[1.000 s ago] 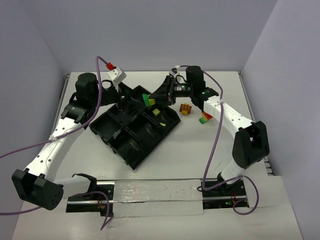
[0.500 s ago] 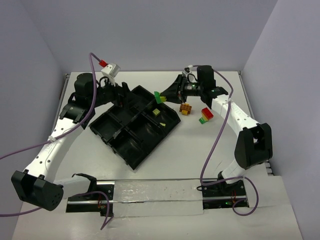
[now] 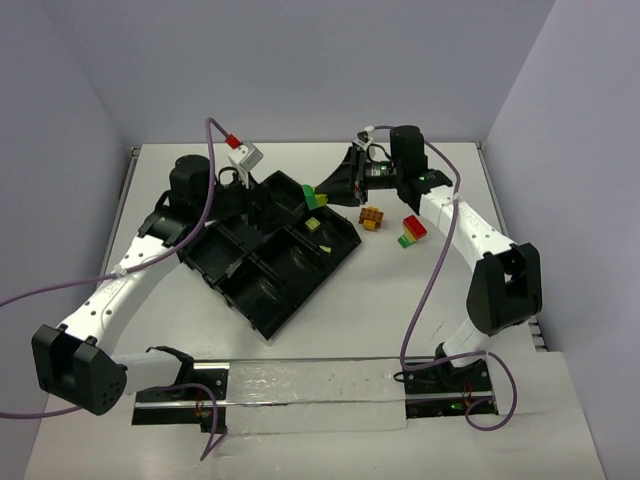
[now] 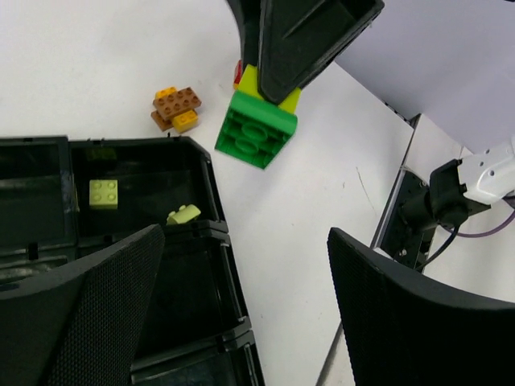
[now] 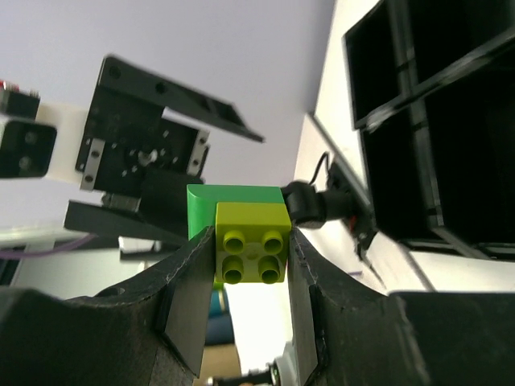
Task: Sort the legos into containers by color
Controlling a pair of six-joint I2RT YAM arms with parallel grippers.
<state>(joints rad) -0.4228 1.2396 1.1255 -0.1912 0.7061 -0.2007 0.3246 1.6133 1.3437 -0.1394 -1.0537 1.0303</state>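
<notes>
The tray (image 3: 262, 296) is black, on a white worktop (image 3: 380, 300). Inside the tray lie pale yellow-green bricks (image 4: 104, 194). Beside the tray are black fingers (image 5: 187, 315), a green-and-lime brick (image 5: 249, 229), an orange-and-yellow cluster (image 3: 372, 217) and a red-green-yellow cluster (image 3: 411, 231).

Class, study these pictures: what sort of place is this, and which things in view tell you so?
Most likely a robotics lab test cell: a left arm and right arm bolted to a white table, bare pale walls closing it in, and a black tray with toy bricks.
</notes>
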